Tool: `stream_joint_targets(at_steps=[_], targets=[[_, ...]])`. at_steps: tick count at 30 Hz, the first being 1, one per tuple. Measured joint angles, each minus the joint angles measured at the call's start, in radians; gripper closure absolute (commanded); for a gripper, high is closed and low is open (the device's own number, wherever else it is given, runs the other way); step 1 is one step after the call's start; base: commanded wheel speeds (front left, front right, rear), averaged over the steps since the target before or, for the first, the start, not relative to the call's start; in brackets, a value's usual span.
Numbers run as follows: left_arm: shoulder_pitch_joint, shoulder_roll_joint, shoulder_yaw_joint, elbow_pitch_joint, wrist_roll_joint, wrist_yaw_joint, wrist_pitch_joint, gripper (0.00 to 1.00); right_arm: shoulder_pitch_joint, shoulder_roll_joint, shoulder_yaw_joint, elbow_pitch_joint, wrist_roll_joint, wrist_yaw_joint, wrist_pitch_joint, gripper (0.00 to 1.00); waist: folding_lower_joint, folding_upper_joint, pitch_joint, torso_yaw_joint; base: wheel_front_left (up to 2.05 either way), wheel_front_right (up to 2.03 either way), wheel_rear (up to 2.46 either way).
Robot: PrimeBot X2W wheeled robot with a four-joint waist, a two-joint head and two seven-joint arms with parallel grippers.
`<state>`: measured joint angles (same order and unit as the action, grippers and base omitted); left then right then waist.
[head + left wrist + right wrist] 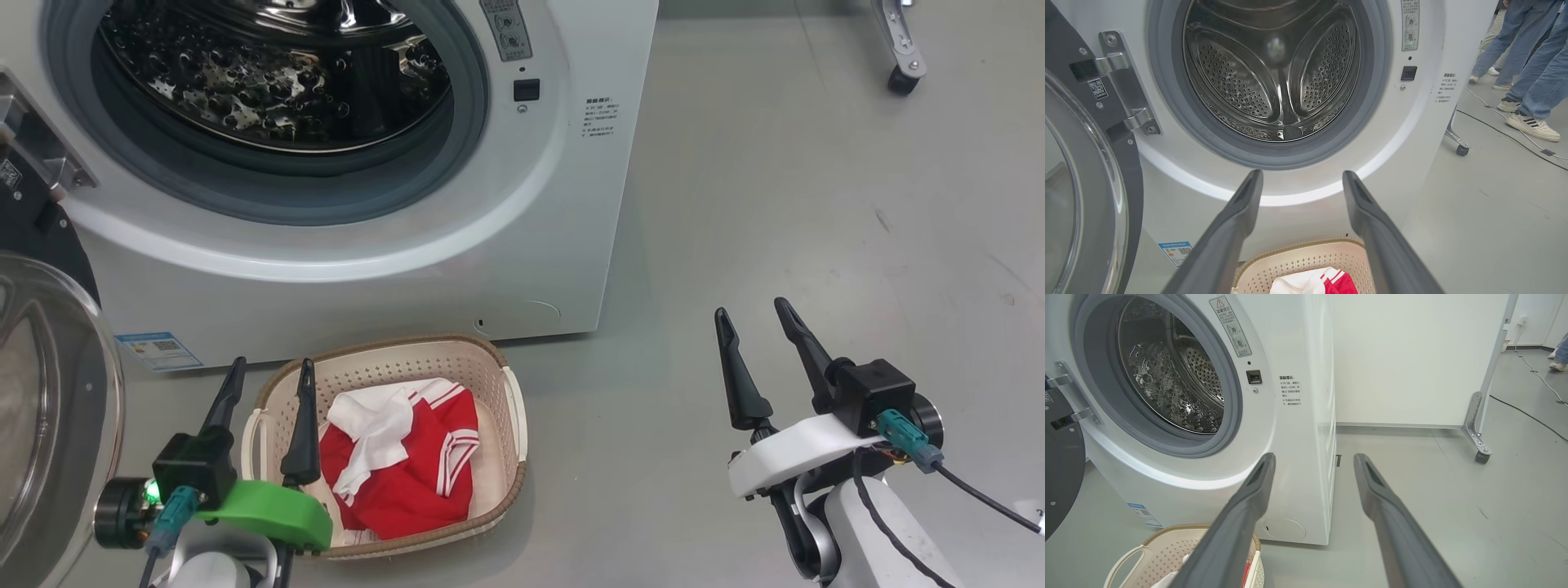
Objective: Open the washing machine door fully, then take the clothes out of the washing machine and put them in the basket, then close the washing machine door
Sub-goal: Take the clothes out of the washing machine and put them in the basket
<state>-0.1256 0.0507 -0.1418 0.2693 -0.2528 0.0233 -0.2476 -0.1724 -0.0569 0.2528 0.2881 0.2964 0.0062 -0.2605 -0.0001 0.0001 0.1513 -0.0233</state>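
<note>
Found the washing machine door (49, 392) swung wide on its metal hinge (1122, 81) at the left side of the washing machine (531, 245); saw only part of its clear glass bowl and black rim at the left edge of the head view. Looked through the grey rubber-ringed mouth and saw shining perforated steel in the drum (269, 73). Found the basket (490, 359) on the grey floor (735, 204), just in front of the machine's bottom front edge and to the right of its blue label (159, 349); could not tell whether it touched the machine. Found the clothes (408, 465) lying inside the basket, red with white stripes and a white panel on top. Saw the left gripper (273, 363) poised across the basket's left rim with its 2 dark fingers spread wide and nothing between them. Saw the right gripper (751, 308) over the floor, well apart from the basket and beyond the machine's right front corner, likewise spread wide and gripping nothing. Noted legs in blue jeans (1527, 61) on the floor to the machine's right, and a castor (902, 77) near the floor's far edge.
</note>
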Motion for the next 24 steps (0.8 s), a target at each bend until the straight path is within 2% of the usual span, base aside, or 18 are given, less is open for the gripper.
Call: stream_joint_targets(at_steps=[24], targets=[[0.109, 0.005, -0.020, -0.126, 0.001, 0.023, 0.063, 0.00, 0.038, 0.001, -0.002, -0.008, 0.000, 0.000, 0.000, 0.00, 0.0000, 0.0000, -0.029, 0.001, 0.00, 0.00, 0.00]])
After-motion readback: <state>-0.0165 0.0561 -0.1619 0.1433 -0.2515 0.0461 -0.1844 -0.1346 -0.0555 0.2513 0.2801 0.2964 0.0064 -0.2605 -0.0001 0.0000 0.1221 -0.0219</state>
